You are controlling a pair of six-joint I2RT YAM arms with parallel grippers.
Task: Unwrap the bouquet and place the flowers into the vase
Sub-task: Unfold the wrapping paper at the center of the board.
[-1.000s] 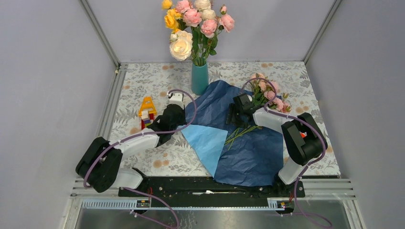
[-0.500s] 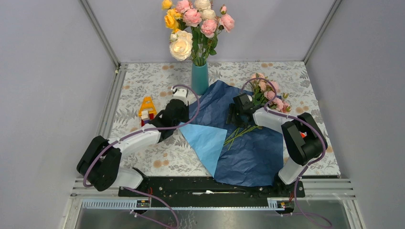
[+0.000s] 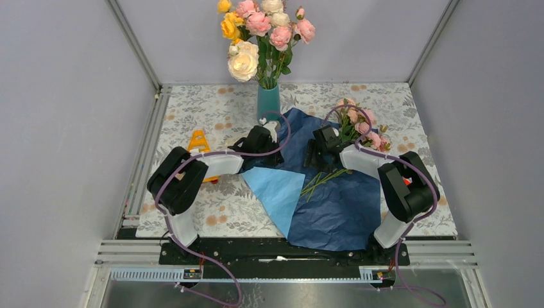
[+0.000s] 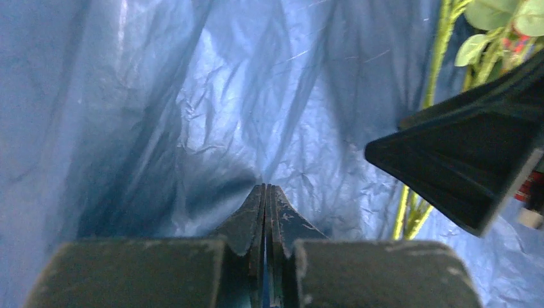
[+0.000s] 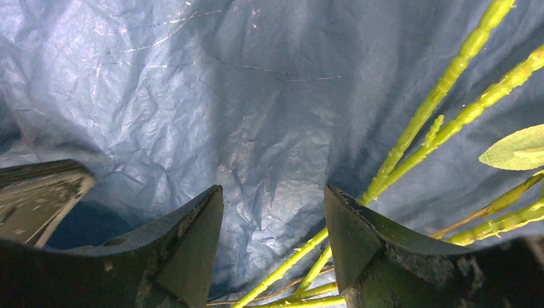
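The blue paper [image 3: 333, 205] lies opened out flat on the flower-patterned counter [image 3: 192, 109], navy side up across the middle and right. One corner is folded over to show its light side [image 3: 277, 187] on the near left. The flowers [image 3: 360, 122] rest on the far right part of the sheet, pink heads towards the far right corner. Their thin green stems [image 5: 442, 96] run back towards the near left over the navy paper. The vase [image 3: 268, 106] stands upright at the far middle, just beyond the paper's far edge, and holds a larger bunch of yellow, cream and pink roses [image 3: 260, 32]. The left gripper [image 4: 265, 187] is clenched, its jaws pressed flat together just above the crinkled paper near the foot of the vase. I cannot tell whether a fold of paper is caught between them. The right gripper [image 5: 272, 192] is released, its jaws standing apart over the paper. The stems pass beside and under its right finger and across the gap between the jaws. A small toy of coloured blocks [image 3: 198, 141] sits on the counter to the left, behind the left arm.
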